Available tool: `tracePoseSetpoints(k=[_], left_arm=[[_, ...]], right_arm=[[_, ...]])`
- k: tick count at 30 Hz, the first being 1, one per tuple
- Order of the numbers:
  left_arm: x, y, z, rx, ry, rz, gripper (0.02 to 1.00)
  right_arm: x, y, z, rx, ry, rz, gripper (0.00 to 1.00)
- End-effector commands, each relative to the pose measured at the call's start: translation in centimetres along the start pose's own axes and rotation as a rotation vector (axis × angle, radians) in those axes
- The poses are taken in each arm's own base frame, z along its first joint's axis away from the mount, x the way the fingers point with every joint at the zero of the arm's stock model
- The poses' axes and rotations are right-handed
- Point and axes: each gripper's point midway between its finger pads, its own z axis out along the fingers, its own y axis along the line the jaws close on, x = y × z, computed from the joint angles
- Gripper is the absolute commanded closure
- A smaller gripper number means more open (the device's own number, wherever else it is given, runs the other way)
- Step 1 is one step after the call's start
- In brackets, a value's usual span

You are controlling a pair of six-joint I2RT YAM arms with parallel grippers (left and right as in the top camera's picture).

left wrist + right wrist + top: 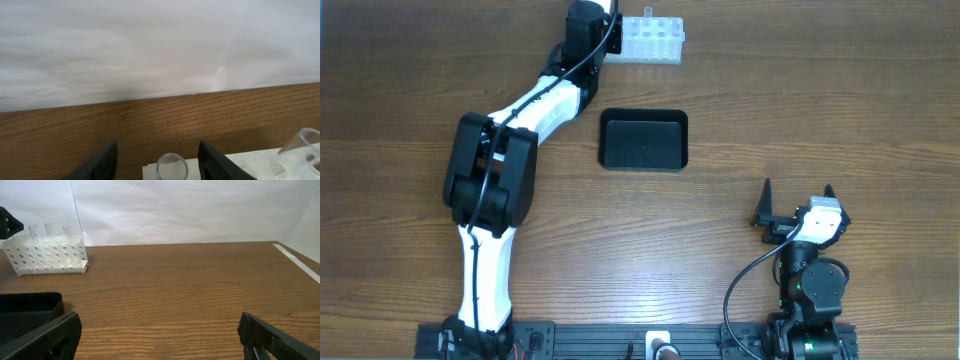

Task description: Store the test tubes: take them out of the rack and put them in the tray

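1. The left claw (158,150) is nearest. Its two black fingers (107,162) are spread apart, with the clear round mouth of a test tube (171,167) between them. Neither finger touches the glass, so this claw is open and holds nothing.
2. That test tube stands in the white rack (260,165), and a second tube (302,142) leans in the rack just beside it.
3. Seen from above, the left arm (535,105) stretches up the wooden table (840,100) to the rack (652,40) at the far edge.
4. The black tray (643,140) lies flat near the rack, on the side closer to the arms' bases, not touching it.
5. The right claw (798,190) hangs close to its own base, well apart from rack and tray. Its fingers are spread wide, gripping nothing.
6. From the right claw's (159,325) camera, three tubes (48,228) stand upright in the rack (47,255), with a corner of the tray (25,310) nearer.
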Motion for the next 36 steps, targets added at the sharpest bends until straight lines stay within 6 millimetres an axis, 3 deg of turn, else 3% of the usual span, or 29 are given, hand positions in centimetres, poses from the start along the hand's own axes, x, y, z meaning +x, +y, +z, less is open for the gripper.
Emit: tracePoseSetpoints(k=[1,17,36], left_arm=[[1.03,-0.2,0.85,-0.004,0.008,-0.017,0.522],[0.89,-0.22,0.87,-0.003,0.001,-0.018,0.728],[0.45,-0.4,0.86,0.006,-0.016,-0.021,0.858]], right_arm=[[0.17,0.28,-0.02,-0.014,0.0,0.003,0.009],[0.17,0.28,-0.02,-0.014,0.0,0.003,0.009],[0.18,0.28,-0.02,-0.014,0.0,0.003,0.009]])
